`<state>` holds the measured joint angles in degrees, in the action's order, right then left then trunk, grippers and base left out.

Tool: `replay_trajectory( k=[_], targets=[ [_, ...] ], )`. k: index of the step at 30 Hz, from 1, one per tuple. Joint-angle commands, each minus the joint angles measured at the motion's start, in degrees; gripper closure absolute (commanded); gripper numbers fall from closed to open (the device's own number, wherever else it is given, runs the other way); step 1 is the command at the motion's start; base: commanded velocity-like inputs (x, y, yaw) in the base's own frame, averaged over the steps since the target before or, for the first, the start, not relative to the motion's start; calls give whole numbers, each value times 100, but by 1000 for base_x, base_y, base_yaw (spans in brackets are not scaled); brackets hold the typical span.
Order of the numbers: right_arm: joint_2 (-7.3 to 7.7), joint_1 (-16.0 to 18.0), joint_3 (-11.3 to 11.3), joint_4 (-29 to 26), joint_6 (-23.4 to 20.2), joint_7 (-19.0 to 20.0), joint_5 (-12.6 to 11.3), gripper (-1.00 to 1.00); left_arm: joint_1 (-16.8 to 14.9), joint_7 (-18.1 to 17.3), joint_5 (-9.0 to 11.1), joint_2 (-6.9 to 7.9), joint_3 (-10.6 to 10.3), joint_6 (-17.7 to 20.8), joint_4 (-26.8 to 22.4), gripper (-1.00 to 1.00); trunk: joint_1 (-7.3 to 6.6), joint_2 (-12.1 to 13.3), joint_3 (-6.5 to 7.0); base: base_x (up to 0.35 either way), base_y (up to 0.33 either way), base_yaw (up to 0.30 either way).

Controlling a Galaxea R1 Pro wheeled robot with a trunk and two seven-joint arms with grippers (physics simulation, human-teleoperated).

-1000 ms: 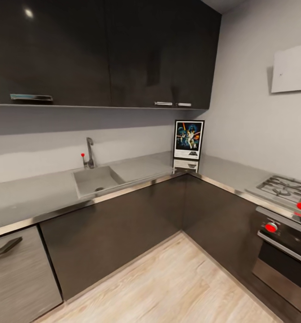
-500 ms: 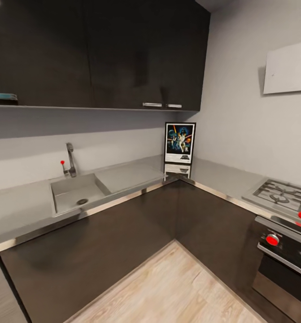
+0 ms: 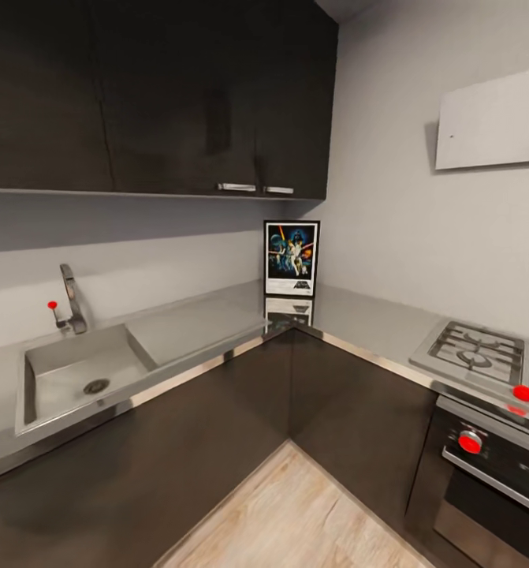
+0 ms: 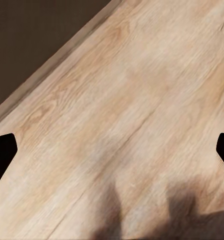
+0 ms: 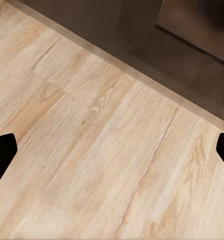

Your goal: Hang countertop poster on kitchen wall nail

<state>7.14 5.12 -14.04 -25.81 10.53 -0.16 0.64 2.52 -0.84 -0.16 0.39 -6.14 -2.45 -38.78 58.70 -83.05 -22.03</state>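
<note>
Left of the poster the sink (image 3: 83, 379) is sitting in the kitchen countertop (image 3: 193, 323). The poster (image 3: 291, 258) is standing upright, long axis vertical, in the counter's back corner. Left gripper (image 4: 112, 150) and right gripper (image 5: 112, 150) are both hanging spread wide and empty over floor, so I'm not calling either arm nearer.

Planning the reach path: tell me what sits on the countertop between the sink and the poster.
Head view: nothing stands there. Between the sink and the poster the kitchen countertop is bare grey surface, carrying just the poster's reflection near the corner.
</note>
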Motion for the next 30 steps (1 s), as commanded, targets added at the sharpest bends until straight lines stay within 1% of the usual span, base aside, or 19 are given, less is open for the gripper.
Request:
replay_trajectory(
  k=[1,8,13,30],
  targets=[
    [-2,5,-11,6,20,-2,7,-100,2,-4,-2,4,-10,-10,-7,-100,3,-3,2,139,0,-200],
    [-2,5,-11,6,20,-2,7,-100,3,-4,-2,4,-4,-10,-6,-100,3,-3,47,88,0,-200],
    [-8,5,-8,6,20,-2,8,-100,0,-4,-2,4,-8,-10,-7,-100,3,-3,73,247,0,-157],
    [-11,3,-2,15,20,-2,19,-100,3,-4,7,5,-1,-10,-7,-100,3,-3,80,331,0,-13]
  ],
)
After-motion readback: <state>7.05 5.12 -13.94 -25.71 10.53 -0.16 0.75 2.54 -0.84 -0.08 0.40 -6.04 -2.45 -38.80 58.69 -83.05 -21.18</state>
